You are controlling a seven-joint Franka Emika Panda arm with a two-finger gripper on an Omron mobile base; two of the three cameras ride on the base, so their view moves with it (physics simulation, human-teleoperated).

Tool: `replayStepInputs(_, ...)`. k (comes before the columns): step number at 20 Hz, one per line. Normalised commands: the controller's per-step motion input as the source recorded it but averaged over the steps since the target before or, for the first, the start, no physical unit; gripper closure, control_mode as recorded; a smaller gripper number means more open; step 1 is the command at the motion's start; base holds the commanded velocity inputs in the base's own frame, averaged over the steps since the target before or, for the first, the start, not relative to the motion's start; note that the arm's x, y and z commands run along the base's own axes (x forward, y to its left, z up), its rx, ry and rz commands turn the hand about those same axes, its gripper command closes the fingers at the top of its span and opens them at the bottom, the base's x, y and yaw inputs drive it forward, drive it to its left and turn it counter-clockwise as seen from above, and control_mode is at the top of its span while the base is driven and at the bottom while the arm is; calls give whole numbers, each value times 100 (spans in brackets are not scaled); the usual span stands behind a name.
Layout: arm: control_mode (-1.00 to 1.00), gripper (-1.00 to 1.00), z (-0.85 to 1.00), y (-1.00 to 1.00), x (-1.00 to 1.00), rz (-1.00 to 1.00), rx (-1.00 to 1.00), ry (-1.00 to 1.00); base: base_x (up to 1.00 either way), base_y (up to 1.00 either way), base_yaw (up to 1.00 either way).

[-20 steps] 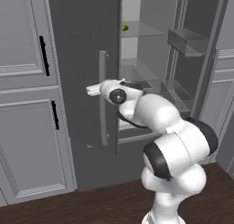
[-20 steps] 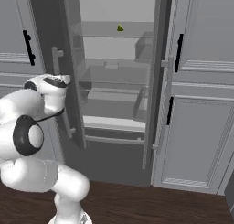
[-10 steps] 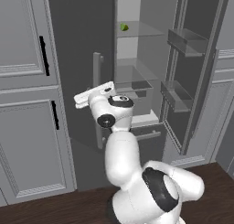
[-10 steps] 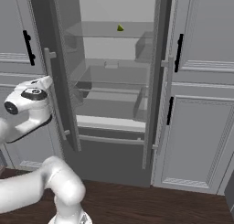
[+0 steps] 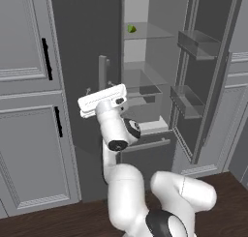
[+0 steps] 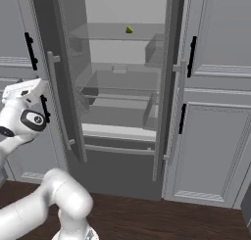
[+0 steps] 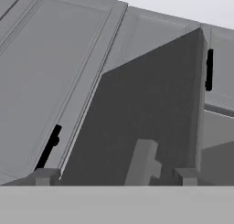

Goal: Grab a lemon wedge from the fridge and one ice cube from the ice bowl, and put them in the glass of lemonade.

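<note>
The lemon wedge (image 5: 131, 28) sits on the upper glass shelf (image 6: 117, 37) inside the fridge (image 6: 122, 97), a tiny yellow-green wedge alone against the pale interior, well apart from the robot's hand. Both fridge doors stand open; the left door (image 5: 87, 71) is a flat, matte dark grey slab with a long grey bar handle (image 5: 102, 71).

Change over the last second: the arm has swung leftward and drawn back, sinking lower, its white rounded links now stacked in front of the left door, and the gripper (image 7: 114, 175) has come away from the handle. The hand view looks along that dark door face, handle post between the two finger tips and touching neither.

Jaws: apart, nothing between them.

Judgement: door-opening looks finished and the arm is repositioning; the reach for the wedge is not yet begun. The wedge is small and slick-looking, so a centred pinch on the shelf will be needed. Light grey panelled cabinets (image 5: 29, 110) with black handles flank the fridge.
</note>
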Motion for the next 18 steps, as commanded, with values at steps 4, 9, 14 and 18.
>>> replayStepInputs(4,-100,-100,100,0,-96,0,11,-13,0,0,0)
replayStepInputs(9,-100,-100,69,-50,-90,-12,29,14,0,0,0)
replayStepInputs(14,-100,-100,-1,-100,-13,-8,60,63,0,0,0)
replayStepInputs(18,-100,-100,-35,-95,36,-1,68,74,0,0,0)
